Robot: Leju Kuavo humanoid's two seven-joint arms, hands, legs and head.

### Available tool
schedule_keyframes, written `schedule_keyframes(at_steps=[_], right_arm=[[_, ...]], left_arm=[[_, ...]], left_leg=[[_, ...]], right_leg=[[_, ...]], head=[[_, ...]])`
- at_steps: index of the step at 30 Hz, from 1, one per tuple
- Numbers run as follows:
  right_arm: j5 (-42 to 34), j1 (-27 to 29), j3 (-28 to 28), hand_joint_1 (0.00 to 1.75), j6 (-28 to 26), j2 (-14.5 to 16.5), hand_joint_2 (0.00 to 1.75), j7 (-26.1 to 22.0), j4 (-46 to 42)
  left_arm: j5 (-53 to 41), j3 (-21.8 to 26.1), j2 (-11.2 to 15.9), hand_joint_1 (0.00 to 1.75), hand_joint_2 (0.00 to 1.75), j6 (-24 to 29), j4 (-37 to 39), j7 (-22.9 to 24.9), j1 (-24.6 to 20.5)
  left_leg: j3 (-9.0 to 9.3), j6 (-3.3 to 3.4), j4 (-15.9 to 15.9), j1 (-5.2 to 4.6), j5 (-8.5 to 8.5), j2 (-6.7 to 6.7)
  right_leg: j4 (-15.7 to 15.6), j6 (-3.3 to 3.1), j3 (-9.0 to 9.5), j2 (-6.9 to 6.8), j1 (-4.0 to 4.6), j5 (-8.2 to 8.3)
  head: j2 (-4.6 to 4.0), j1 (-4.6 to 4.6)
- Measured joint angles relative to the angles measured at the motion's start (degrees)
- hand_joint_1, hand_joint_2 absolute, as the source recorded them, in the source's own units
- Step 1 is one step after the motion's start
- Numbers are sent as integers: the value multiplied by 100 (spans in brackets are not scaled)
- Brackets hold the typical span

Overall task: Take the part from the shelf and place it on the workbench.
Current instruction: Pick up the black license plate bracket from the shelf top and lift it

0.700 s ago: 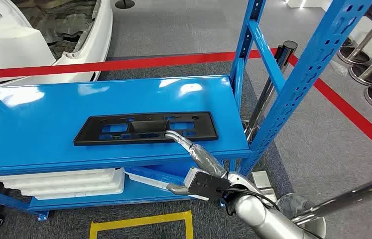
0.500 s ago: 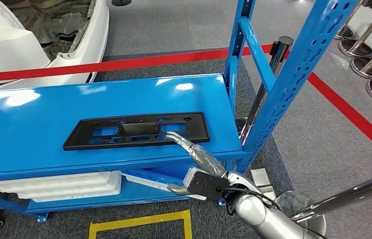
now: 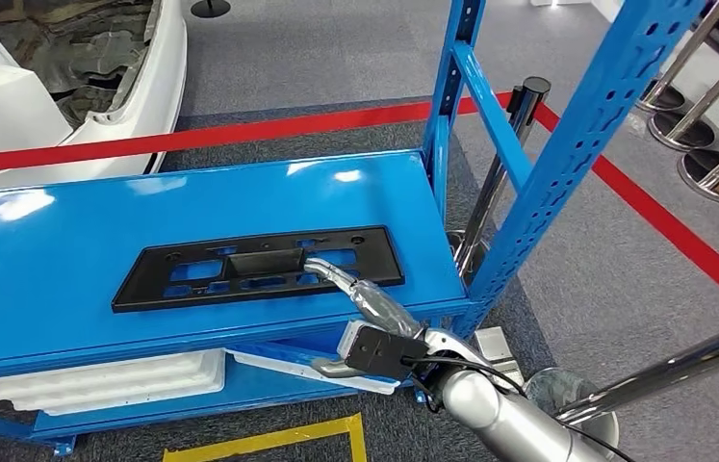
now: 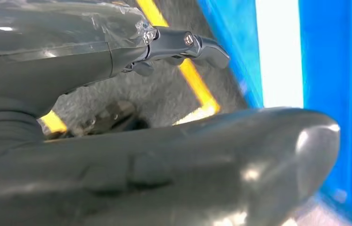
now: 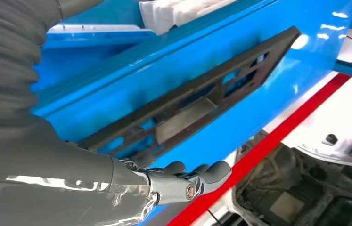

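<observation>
The black part (image 3: 257,267) is seen lying flat on the blue shelf (image 3: 66,250), where the fingers of the right hand (image 3: 355,294) are laid over its near edge, though a closed grip cannot be confirmed. Since the previous frames the whole scene has slid leftward, a shift attributed to the camera rather than the part. The lift is judged not yet begun, while the left hand (image 4: 183,47) hangs empty, fingers apart, above the floor.
</observation>
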Motion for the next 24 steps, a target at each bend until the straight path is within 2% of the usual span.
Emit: schedule_keyframes(at_steps=[1,3,4,5,6,7,8,9,10,12,13,17,21,24], right_arm=[[22,-6,0,0,-4,-3,175,3,6],[58,-3,0,0,-8,-8,175,9,23],[66,6,0,0,-7,-10,175,10,36],[70,12,0,0,-7,-14,175,12,49],[74,14,0,0,-7,-19,175,13,61],[78,13,0,0,-7,-24,175,14,70],[83,9,0,0,-7,-27,175,15,80],[90,5,0,0,-4,-30,175,17,89],[99,3,1,0,0,-30,175,22,99],[132,1,1,0,11,-34,175,40,128],[164,-2,2,0,19,-37,175,58,148],[391,-24,4,0,124,-44,175,253,238],[600,-46,10,0,332,-55,175,537,340],[787,-78,15,0,543,-90,175,806,428]], left_arm=[[21,-10,-7,0,0,7,-7,0,-8],[49,-31,-17,0,0,13,-11,1,-15],[57,-44,-21,0,0,14,-11,2,-13],[64,-54,-22,0,0,15,-11,4,-11],[69,-63,-23,0,0,16,-14,5,-10],[76,-69,-25,0,0,16,-16,7,-10],[87,-75,-26,0,0,19,-19,7,-12],[104,-82,-28,0,0,23,-21,8,-17],[123,-92,-28,0,0,29,-22,9,-22],[163,-113,-29,0,0,48,-24,11,-31],[192,-123,-30,0,0,62,-25,13,-31],[348,-162,-31,0,0,172,-27,63,-40],[413,-228,-31,0,0,270,-42,107,-45],[450,-267,-31,0,0,322,-56,157,-51]], left_leg=[[21,24,-19,7,1,9],[30,55,-23,9,-14,17],[36,59,-21,9,-26,19],[47,55,-19,12,-39,16],[69,42,-16,17,-58,10],[97,22,-11,23,-83,4],[117,-7,-6,22,-109,-1],[127,-38,5,16,-132,-5],[130,-70,8,9,-146,-6],[136,-134,-2,1,-155,-7],[149,-141,-9,4,-162,-9],[202,-67,-32,8,-174,-17],[238,-78,-87,14,-168,-17],[245,-117,-110,17,-159,-17]], right_leg=[[296,25,-142,-5,-12,-152],[1049,73,-556,-10,-33,-446],[1301,89,-718,-11,-47,-485],[1334,99,-776,-15,-60,-401],[1129,104,-716,-22,-72,-207],[742,103,-563,-31,-83,49],[344,101,-393,-40,-84,237],[23,86,-261,-41,-78,362],[-156,66,-193,-40,-68,403],[-213,5,-184,-29,-45,377],[-216,-10,-181,-27,-43,375],[-232,-36,-153,-22,-40,368],[-230,-71,-138,-22,-24,344],[-227,-83,-136,-25,-19,337]], head=[[0,36],[0,109],[0,134],[0,157],[0,184],[0,214],[0,244],[0,267],[0,272],[0,240],[0,222],[0,127],[0,50],[0,27]])
